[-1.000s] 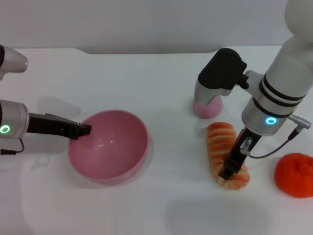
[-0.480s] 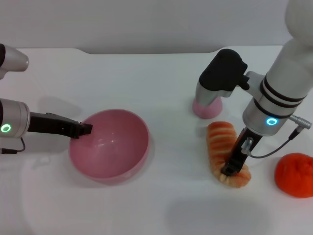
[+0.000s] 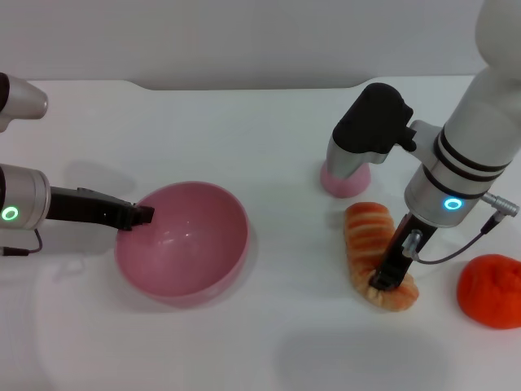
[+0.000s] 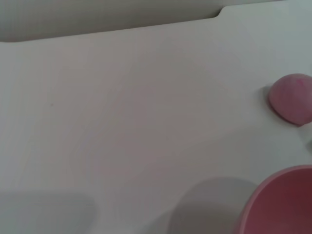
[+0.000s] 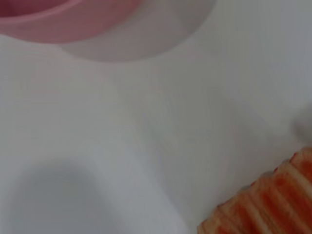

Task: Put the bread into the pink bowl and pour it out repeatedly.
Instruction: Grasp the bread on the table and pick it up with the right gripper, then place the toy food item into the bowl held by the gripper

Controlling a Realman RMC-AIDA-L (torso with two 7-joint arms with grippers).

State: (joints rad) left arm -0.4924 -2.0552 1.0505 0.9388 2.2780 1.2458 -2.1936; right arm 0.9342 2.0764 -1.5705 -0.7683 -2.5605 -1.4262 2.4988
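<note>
Bread (image 3: 368,246) on table, right fingers (image 3: 389,277) gripping it, pink bowl (image 3: 181,242) empty, left fingers (image 3: 133,216) gripping rim

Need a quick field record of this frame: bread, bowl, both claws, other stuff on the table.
bread: lying on the table, right of the pink bowl, striped side up, not in the bowl
pink bowl: upright, nothing inside
right claw: down on the near end of the bread; fingers' state unclear
left claw: at the bowl's left rim; grip unclear
pink ball: behind the bread, partly hidden by the right arm
red-orange lump: right of the bread, apart from it
table: white
</note>
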